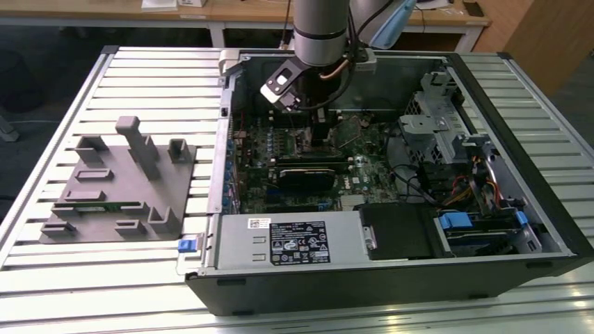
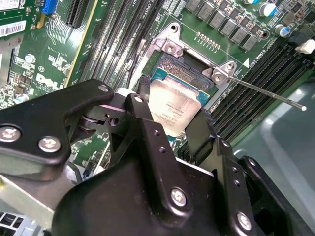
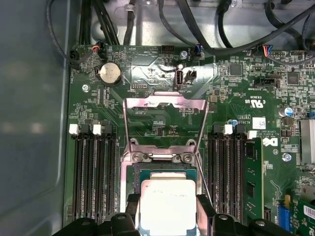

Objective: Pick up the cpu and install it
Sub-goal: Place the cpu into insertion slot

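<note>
Inside the open computer case (image 1: 390, 289), the Universal Robots arm's gripper (image 2: 172, 118) hangs directly over the motherboard's CPU socket (image 2: 189, 69). Its two black fingers (image 2: 143, 101) are closed against opposite edges of the cpu (image 2: 177, 103), pinching the silvery chip. The cpu lies low over the socket and roughly square to its frame; neither wrist view shows whether it is fully seated. The socket's metal load plate (image 3: 165, 102) stands swung back on the side of the socket away from the gripper. The thin retention lever (image 2: 268, 94) juts out free beside the socket, and memory slots (image 3: 93, 167) flank the socket on both sides.

The risks, judged from here, all turn on alignment. A slight tilt or offset of the chip against the socket would press on the fine contacts and bend them. Letting go before the chip sits flat could leave it cocked on the frame. The fingers, working just beside the socket's walls, could also catch on them and drag the chip askew.
</note>
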`<state>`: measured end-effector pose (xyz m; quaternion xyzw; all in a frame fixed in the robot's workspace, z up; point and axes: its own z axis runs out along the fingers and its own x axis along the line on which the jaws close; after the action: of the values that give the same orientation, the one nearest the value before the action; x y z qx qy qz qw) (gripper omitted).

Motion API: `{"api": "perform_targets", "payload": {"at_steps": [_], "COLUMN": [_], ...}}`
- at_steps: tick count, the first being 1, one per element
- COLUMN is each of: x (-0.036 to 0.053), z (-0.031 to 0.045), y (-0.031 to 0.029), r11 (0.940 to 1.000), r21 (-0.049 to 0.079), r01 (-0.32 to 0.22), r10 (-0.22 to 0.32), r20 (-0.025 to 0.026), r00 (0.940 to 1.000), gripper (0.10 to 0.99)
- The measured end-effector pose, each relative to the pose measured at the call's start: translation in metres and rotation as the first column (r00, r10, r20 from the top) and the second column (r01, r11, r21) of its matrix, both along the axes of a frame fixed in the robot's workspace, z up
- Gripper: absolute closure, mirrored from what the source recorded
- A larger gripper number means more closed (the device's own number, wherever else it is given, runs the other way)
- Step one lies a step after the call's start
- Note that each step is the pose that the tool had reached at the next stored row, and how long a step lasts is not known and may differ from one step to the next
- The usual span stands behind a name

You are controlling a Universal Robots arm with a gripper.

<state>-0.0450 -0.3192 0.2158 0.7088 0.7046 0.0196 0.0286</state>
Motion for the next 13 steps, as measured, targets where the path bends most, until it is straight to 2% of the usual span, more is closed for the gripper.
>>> {"api": "perform_targets", "payload": {"at_steps": [13], "x": [-0.0011], "z": [-0.0073], "y": [0.0002], "r11": [1.0000], "r21": [0.000], "r01": [0.000], "r10": [0.000], "r20": [-0.0001], "r00": [1.0000], "gripper": [0.545]}}
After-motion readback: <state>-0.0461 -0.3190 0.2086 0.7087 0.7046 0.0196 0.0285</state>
